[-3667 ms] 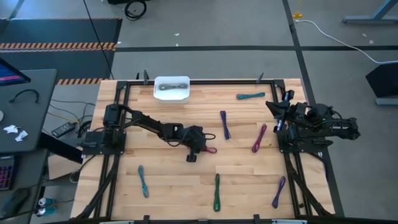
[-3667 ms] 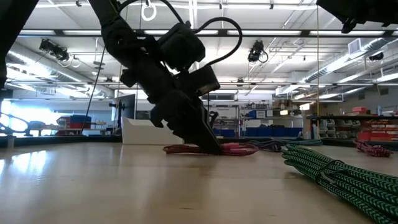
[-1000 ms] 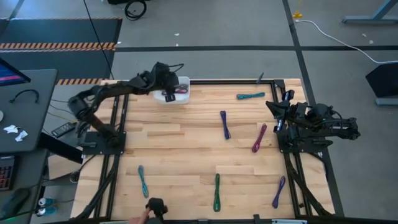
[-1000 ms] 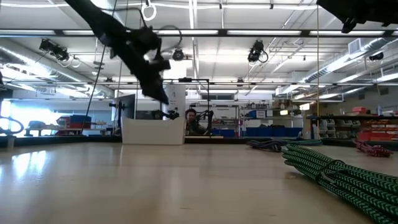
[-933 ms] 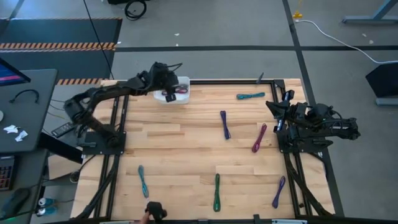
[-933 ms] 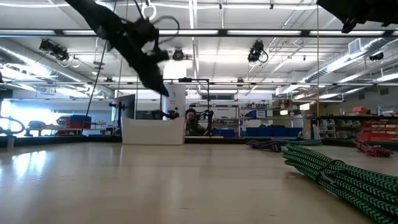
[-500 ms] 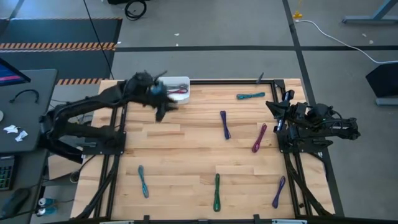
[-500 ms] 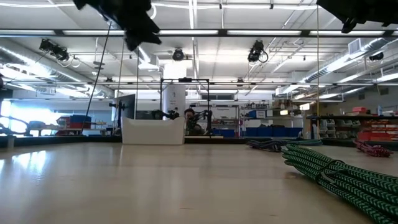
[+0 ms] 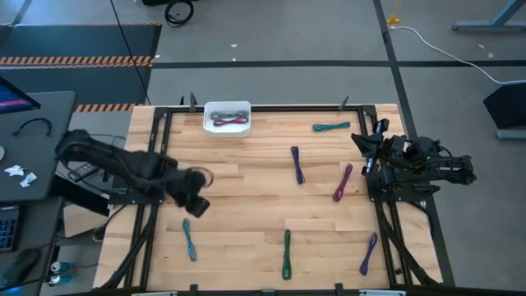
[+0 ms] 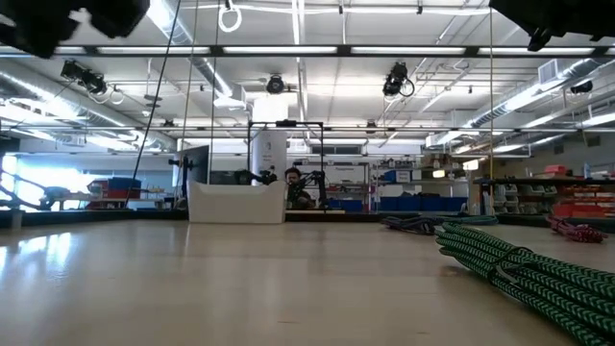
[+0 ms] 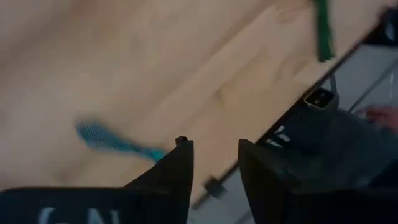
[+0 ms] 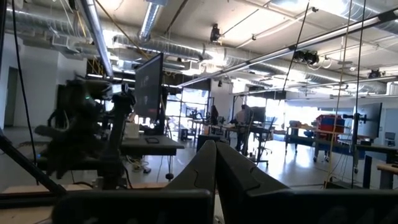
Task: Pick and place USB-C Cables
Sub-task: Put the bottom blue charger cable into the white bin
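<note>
Left gripper (image 9: 197,191) over table (image 9: 246,205), at about 9 o'clock from centre, above bare wood. Fingers (image 11: 176,171) narrowly parted, nothing between them; in its wrist view, a teal cable (image 11: 112,140) on the wood beyond.

Same teal cable (image 9: 189,239) at 7 o'clock, just below the gripper, apart from it.

White bin (image 9: 227,117) at 11 o'clock on the far edge, holding cables: one magenta (image 9: 228,122), one darker, colour unclear. Bin (image 10: 236,203) also seen far across the table in low view.

Green cable (image 9: 286,253) at 6 o'clock near the front edge; close and large at right in low view (image 10: 519,274).

Purple cable (image 9: 297,164) just right of centre, lying lengthwise.

Second teal cable (image 9: 331,127) at 1 o'clock near the far edge.

Magenta cable (image 9: 343,182) at 3 o'clock, slanted.

Second purple cable (image 9: 367,253) at 5 o'clock.

Right gripper (image 9: 359,141) parked at 2 o'clock by the right edge, off the wood work area; fingers (image 12: 205,165) pressed together, holding nothing.
</note>
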